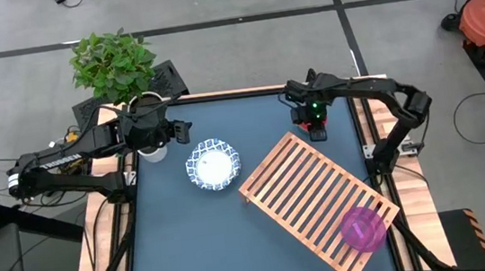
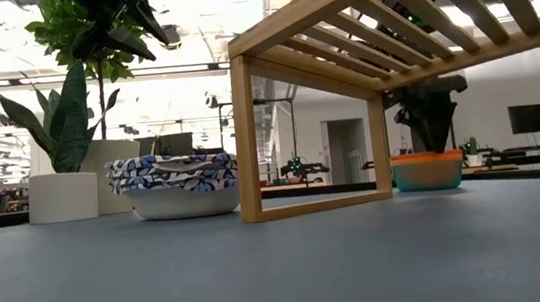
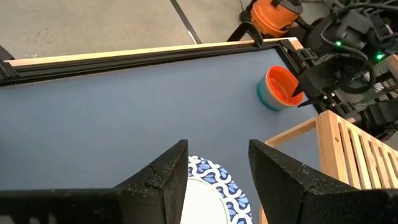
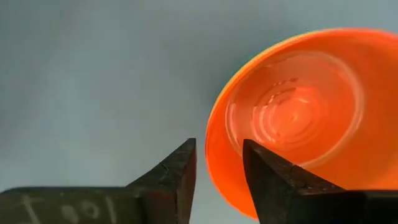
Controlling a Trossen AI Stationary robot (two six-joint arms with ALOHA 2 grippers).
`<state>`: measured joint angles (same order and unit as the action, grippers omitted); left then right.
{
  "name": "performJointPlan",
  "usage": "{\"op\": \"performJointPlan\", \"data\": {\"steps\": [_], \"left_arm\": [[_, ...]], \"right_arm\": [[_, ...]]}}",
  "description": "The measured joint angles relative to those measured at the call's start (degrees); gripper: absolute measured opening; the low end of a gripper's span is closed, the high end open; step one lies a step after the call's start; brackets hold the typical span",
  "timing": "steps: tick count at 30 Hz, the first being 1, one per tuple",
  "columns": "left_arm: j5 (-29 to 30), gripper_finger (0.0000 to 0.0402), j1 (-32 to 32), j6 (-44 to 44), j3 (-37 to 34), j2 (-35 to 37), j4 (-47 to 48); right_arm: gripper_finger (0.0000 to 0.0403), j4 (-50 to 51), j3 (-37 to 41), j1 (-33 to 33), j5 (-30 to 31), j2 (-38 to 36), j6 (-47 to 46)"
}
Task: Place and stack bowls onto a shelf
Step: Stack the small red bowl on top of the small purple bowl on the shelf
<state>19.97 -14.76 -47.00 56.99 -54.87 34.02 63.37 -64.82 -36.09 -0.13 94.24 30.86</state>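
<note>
Magenta bowl [image 1: 361, 228]: you had this one sitting on the shelf's slats at the lower right of the high view, seemingly already placed.

Shelf [image 1: 317, 202]: the light-wood slatted rack lay diagonally across the right half of the dark blue table [image 1: 190, 240]; in the low view it stood raised on legs, leaving free space on top for more bowls.

Patterned bowl [image 1: 212, 165]: a white bowl with a blue rim rested on the table just left of the shelf, centre of the high view, untouched. Whether it was one bowl or two nested, you could not tell.

Left gripper [image 3: 216, 175]: it hovered with its fingers parted and holding nothing. The patterned bowl's rim showed between them at the bottom of the left wrist view, probably waiting its turn.

Orange-red bowl [image 4: 298, 118]: it sat nested in a teal bowl [image 3: 266, 98] on the table past the shelf's far end, upper right of centre in the high view.

Right gripper [image 4: 219, 163]: its fingers stood a narrow gap apart, straddling the orange-red bowl's rim, one outside and one over the inside. Whether they touched it, you could not tell; it looked set for a rim pinch.

Plant pot [image 2: 64, 196]: a pale pot stood behind, at the left of the low view.
</note>
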Motion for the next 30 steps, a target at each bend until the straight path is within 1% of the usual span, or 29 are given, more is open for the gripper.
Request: {"op": "performJointPlan", "data": {"steps": [3,5,7,8,9,12,16,24,28,30], "left_arm": [[0.02,0.0153,-0.01,0.00,0.00,0.00,0.00],[0.03,0.0153,0.00,-0.03,0.00,0.00,0.00],[0.04,0.0153,0.00,-0.07,0.00,-0.02,-0.02],[0.04,0.0153,0.00,-0.07,0.00,0.00,-0.02],[0.04,0.0153,0.00,-0.07,0.00,0.00,-0.02],[0.06,0.0153,-0.01,-0.12,0.00,-0.01,-0.02],[0.06,0.0153,0.00,-0.28,0.00,0.00,-0.02],[0.09,0.0153,-0.01,-0.38,0.00,0.00,-0.07],[0.13,0.0153,0.00,-0.41,0.00,0.00,-0.09],[0.15,0.0153,0.00,-0.41,0.00,0.00,-0.07]], "right_arm": [[0.0126,-0.70,-0.04,0.08,0.00,-0.36,0.01],[0.0089,-0.70,-0.04,0.06,0.01,-0.70,0.04],[0.0041,-0.47,-0.04,0.06,-0.03,-0.85,0.13],[0.0023,-0.41,-0.04,0.03,-0.04,-0.82,0.25],[0.0017,-0.42,-0.04,-0.01,-0.04,-0.78,0.29],[0.0024,-0.24,-0.04,0.00,-0.06,-0.33,0.23],[0.0016,0.15,-0.04,1.02,-0.01,-0.54,-0.03],[0.0016,0.76,-1.04,1.20,-0.27,-5.84,-2.70],[0.0016,0.74,-1.04,0.18,-0.84,-8.60,-4.75],[0.0026,0.27,-0.25,-0.45,-0.83,-8.96,-5.29]]}}
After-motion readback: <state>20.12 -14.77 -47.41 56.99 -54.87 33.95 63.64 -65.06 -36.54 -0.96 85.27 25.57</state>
